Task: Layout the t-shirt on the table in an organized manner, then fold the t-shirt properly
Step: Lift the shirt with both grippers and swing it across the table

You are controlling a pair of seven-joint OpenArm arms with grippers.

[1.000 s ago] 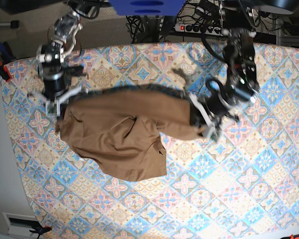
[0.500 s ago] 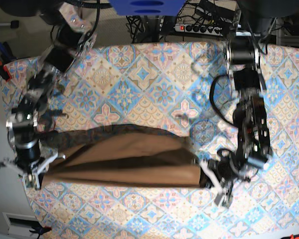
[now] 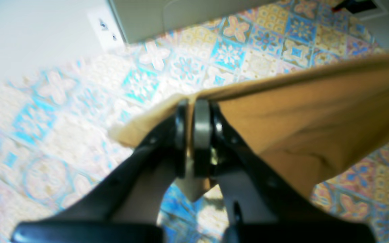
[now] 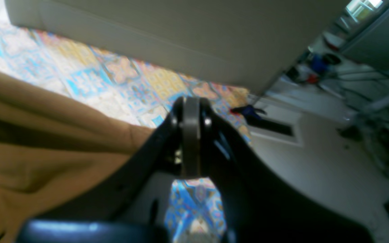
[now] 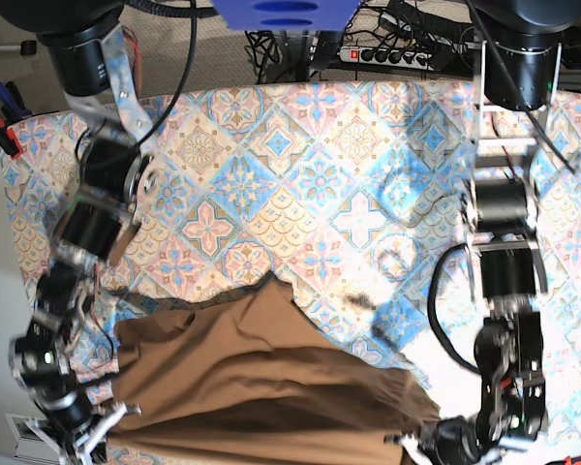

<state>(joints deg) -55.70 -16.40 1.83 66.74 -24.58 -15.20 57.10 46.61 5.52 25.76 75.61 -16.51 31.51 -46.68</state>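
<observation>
1. While both arms reach to the near edge of the table [image 5: 300, 145], the left gripper [image 3: 194, 111] has its jaws pressed together on an edge fold of the t-shirt [image 3: 316, 114]; a small flap of cloth pokes out below the pads.
2. Right gripper [image 4: 190, 135]: jaws closed flat against each other. The tan cloth [image 4: 46, 148] runs up to them from the left, but the wrist view does not show clearly whether any fabric sits between the pads.
3. In the base view the t-shirt [image 5: 261, 387] spans between the two grippers, right gripper [image 5: 87, 436] at one corner, left gripper [image 5: 436, 441] at the other.
4. Shirt lies low in that view, on the near part of the table, with a peak of cloth pointing toward the table's middle.
5. Wrinkles and a dark fold run across the cloth.
6. Beyond the table's far edge: cables and a power strip [image 5: 387, 55].
</observation>
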